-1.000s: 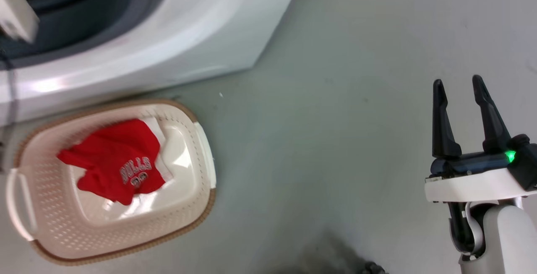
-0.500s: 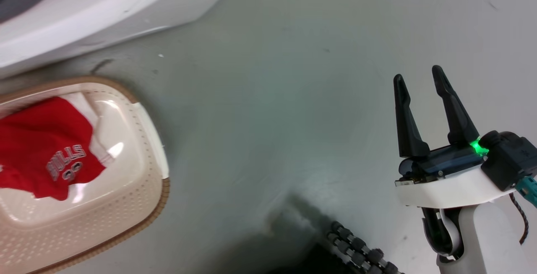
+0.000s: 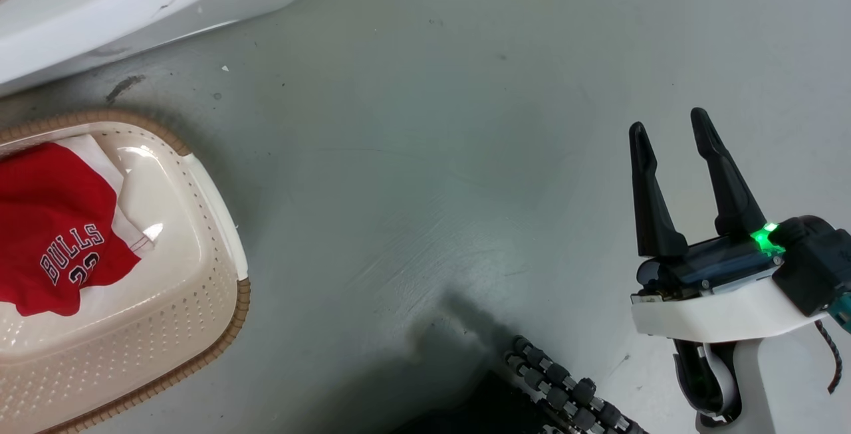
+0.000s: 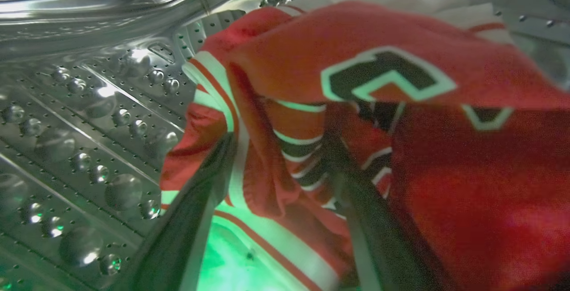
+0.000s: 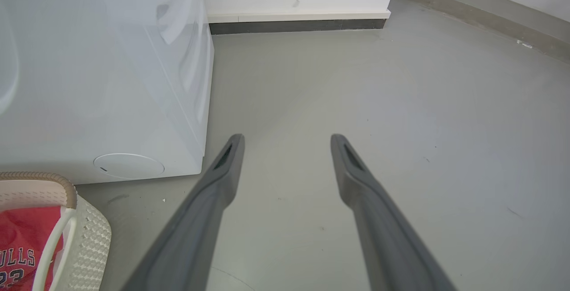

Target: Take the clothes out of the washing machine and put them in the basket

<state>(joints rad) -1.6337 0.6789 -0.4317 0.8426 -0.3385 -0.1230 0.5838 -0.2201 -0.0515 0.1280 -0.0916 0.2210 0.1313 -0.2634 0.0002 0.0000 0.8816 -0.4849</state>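
1. Second pick under way, by my read. The left gripper (image 4: 278, 144) was deep in the drum (image 4: 89, 104) of the washing machine (image 3: 100, 8). Its fingers were spread, with a fold of the red jersey (image 4: 401, 81) bunched between the tips, not pinched.
2. The next move called for closing on that fold, then lifting the cloth clear of the drum without dragging it.
3. That jersey lay crumpled, so it had no clear heading. Its long axis ran across the fingers, from the left-hand finger out past the right-hand one. The striped trim (image 4: 213, 104) ran beside the left-hand finger, and the number sat beyond the tips.
4. The right gripper (image 3: 668, 121) hung over the floor (image 3: 432, 155), fingers apart and empty. The basket (image 3: 199, 314) sat well off to their left, with the BULLS jersey (image 3: 53, 221) inside it.
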